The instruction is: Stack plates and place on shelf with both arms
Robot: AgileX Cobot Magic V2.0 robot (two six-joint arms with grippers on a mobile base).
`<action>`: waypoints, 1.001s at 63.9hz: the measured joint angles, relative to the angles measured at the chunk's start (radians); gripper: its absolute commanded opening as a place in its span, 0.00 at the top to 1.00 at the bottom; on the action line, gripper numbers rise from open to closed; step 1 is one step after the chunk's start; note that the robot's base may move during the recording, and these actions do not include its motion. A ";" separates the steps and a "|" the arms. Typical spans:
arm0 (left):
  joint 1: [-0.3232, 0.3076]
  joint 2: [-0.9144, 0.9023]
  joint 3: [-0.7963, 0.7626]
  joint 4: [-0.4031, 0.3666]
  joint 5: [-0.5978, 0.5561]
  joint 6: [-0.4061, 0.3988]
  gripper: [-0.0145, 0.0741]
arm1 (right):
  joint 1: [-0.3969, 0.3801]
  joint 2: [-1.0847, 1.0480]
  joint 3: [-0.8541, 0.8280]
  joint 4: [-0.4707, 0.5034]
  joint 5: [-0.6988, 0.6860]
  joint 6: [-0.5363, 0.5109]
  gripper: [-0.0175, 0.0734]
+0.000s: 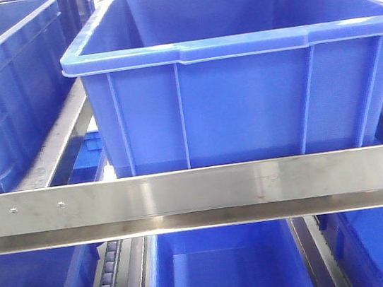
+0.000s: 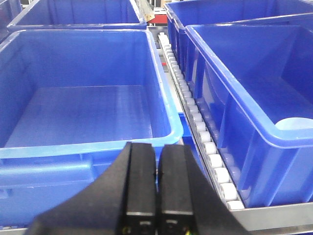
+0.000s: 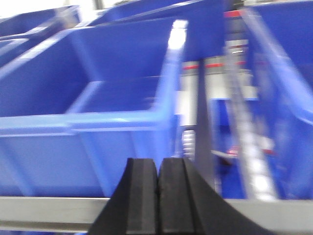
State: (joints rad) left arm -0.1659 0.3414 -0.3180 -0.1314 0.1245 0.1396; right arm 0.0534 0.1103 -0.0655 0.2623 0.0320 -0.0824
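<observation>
Left hand [image 2: 156, 196]: nearest the lens, fingers pressed together, holding nothing; just past the near rim of a crate [image 2: 88, 147].
Right hand [image 3: 157, 200]: fingers together, empty; above the rail [image 3: 49, 210]; view blurred.
Plates: a white one in the crate to the right of the left hand; position relative to the right hand cannot be told.
Shelf [image 1: 198, 192]: steel rail runs left to right under the big crate [image 1: 242, 100]; rollers [image 2: 205, 142] to the right of the left hand.
Risk: hands sit close to crate rims and rail; moving without care could clip them.
Risk: both hands closed, so no grasp until opened.
</observation>
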 measured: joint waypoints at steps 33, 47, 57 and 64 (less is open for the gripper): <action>0.000 0.000 0.000 0.000 -0.002 0.000 0.74 | -0.019 -0.121 0.093 0.000 0.090 0.000 0.74; 0.000 0.000 0.000 0.000 -0.002 0.000 0.74 | -0.019 -0.121 0.093 -0.004 0.090 0.000 0.74; 0.000 0.000 0.000 0.000 -0.002 0.000 0.74 | -0.019 -0.121 0.093 -0.042 0.090 0.000 0.74; 0.000 0.000 0.000 0.000 -0.002 0.000 0.74 | -0.019 -0.121 0.093 -0.095 0.080 0.015 0.74</action>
State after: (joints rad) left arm -0.1659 0.3414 -0.3180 -0.1314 0.1230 0.1396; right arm 0.0340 -0.0108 0.0275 0.1678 0.1120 -0.0675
